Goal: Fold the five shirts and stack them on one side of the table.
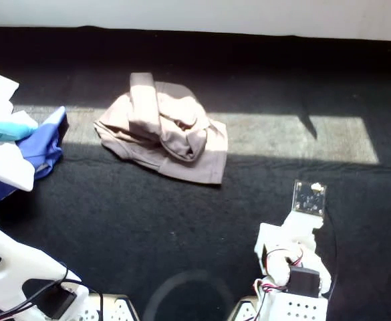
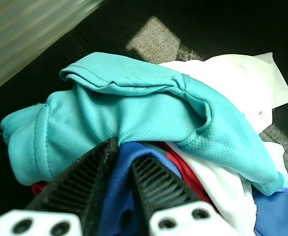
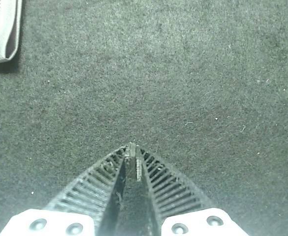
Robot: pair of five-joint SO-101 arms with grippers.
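**Beige shirt waits alone while the left arm is in the heap**

The beige shirt (image 1: pixel 162 127) lies in a crumpled lump in the middle of the bench (image 1: pixel 182 227). It is not folded yet. I think it sits there by itself so both arms can get at it and there is room to spread it flat.

The other shirts are in a heap well away from the beige shirt, on the left arm's side. The teal shirt (image 2: pixel 134 108) is on top. The white shirt (image 2: pixel 237 83) lies behind and under it. The blue shirt (image 2: pixel 121 206) and a bit of red cloth (image 2: pixel 183 172) poke out below. None of them looks folded. So this looks like a pile of work to do, not a neat stack, and the job seems close to its start.

The left arm (image 1: pixel 15 267) leans out over the heap, far from the beige shirt. The left end effector (image 2: pixel 125 153) points into the heap, just under the teal shirt's edge. Its jaws are almost together with blue cloth between them, so it looks like it is pinching the blue shirt.

The right arm (image 1: pixel 292 267) is tucked up by its base, near the beige shirt but apart from it. The right end effector (image 3: pixel 131 153) points down at bare bench. Its tips are pressed together and hold nothing. I think it is parked there to keep out of the way.
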